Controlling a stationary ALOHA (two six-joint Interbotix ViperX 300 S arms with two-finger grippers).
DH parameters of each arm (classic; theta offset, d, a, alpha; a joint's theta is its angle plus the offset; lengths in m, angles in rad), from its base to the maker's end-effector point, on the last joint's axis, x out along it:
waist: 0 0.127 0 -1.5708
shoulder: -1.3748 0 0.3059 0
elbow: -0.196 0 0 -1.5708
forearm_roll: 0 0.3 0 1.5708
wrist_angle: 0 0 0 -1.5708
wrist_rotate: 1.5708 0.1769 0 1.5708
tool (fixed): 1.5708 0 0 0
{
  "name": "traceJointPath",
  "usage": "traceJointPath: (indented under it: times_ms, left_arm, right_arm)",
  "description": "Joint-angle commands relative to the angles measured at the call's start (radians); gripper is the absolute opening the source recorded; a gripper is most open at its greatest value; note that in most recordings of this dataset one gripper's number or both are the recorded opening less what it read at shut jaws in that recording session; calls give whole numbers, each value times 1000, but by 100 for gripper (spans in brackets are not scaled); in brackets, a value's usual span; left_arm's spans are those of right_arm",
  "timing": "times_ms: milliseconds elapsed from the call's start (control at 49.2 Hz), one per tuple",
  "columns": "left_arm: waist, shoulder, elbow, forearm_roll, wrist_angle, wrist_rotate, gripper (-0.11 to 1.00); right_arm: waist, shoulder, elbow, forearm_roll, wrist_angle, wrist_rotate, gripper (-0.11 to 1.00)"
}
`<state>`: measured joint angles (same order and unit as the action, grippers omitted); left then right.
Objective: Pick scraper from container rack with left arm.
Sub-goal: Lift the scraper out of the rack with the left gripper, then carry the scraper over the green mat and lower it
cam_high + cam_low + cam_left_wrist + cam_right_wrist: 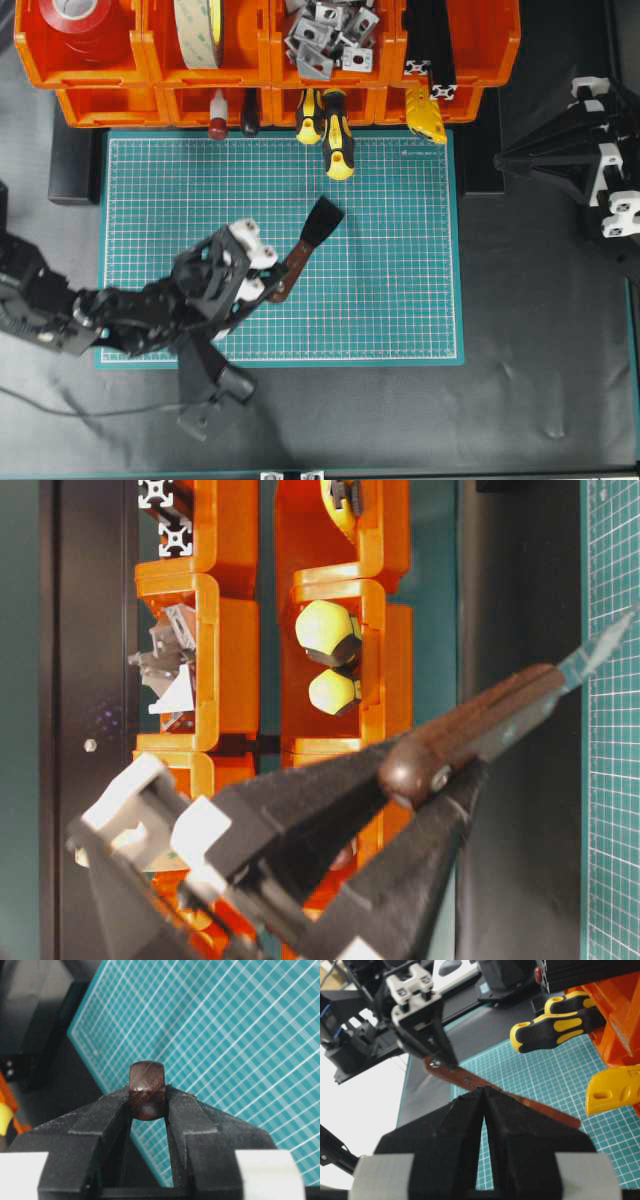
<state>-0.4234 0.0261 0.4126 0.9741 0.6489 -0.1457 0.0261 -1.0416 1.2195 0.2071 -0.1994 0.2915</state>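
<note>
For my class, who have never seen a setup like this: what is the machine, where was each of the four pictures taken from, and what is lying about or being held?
This is a robot with two black jointed arms, each ending in a two-fingered gripper.

One picture looks straight down, one looks from table level, and two come from cameras on the wrists.

A green cutting mat lies on the table. Behind it stands an orange container rack holding tape rolls, metal brackets and yellow-and-black screwdrivers.

The left gripper is shut on the wooden handle of a scraper, held above the mat with its dark blade pointing toward the rack. The right gripper waits at the side, closed and holding nothing.
</note>
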Motion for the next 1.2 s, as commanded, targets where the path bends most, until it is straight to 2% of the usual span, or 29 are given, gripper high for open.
traceJointPath:
  times_ms: [0,305,488,691,732,793,894,975,1036,1179]
  left_arm:
    - [15,-18,-12,8,-8,12,21]
    - [61,-17,-15,6,-81,2,21]
    - [80,-14,-8,5,-78,-55,21]
    - [81,-15,12,5,-126,-66,21]
    - [81,-17,18,5,-141,-69,26]
    - [81,-17,28,5,-156,-86,44]
    - [81,-18,43,5,-152,-155,75]
    - [81,-20,63,5,-124,-264,89]
    - [80,-28,78,3,-101,-353,91]
    - [66,-43,106,3,-58,-598,90]
  right_arm:
    - [-3,12,-32,3,2,-2,0]
    - [-23,17,-28,2,3,-3,0]
    - [-31,15,-28,3,14,-3,0]
    - [-44,15,-28,2,38,-3,0]
    - [-46,15,-28,3,38,-3,0]
    - [-49,15,-28,2,38,-3,0]
    - [-52,15,-28,2,40,-3,0]
    - [-52,15,-28,2,40,-3,0]
    - [-52,15,-28,3,40,-3,0]
    - [-54,15,-28,3,40,-3,0]
